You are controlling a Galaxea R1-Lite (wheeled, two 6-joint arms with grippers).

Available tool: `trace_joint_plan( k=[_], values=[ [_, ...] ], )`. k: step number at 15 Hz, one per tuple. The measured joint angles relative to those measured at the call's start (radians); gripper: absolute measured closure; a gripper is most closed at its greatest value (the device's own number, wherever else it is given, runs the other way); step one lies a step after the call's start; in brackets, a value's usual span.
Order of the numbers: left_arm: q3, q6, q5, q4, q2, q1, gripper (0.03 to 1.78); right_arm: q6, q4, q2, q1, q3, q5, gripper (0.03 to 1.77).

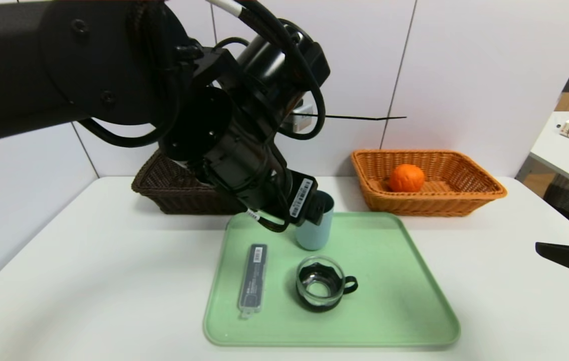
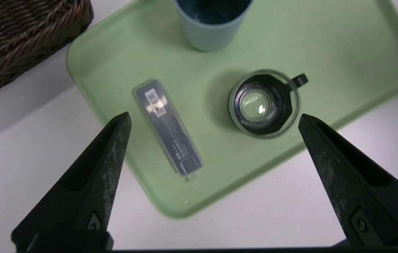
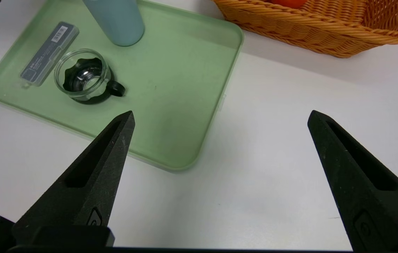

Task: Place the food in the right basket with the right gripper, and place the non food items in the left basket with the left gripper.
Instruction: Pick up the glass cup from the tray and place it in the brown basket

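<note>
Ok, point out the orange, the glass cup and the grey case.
orange (image 1: 407,177), head view, middle of its skin.
glass cup (image 2: 264,103), left wrist view, its clear bottom.
grey case (image 2: 168,126), left wrist view, middle of its lid.

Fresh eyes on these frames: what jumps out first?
The thick black left arm fills the head view's upper left, its open left gripper hanging above the pale green plastic tray. On the tray stand a tall blue-grey tumbler, a small clear glass cup with black handle and a slim dark grey case. The round orange fruit already sits in the orange-tan wicker basket, far right.
</note>
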Motion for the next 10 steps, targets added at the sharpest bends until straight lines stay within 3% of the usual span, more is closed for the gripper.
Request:
trace_joint_plan(
  k=[6, 10],
  values=[
    [0.0, 0.004, 0.019, -0.156, 0.064, 0.047, 0.12, -0.004, -0.001, -0.019, 0.0, 0.03, 0.0, 0.1],
    [0.0, 0.001, 0.029, -0.167, 0.089, 0.059, 0.12, -0.007, -0.001, -0.024, 0.0, 0.041, 0.0, 0.1]
  ],
)
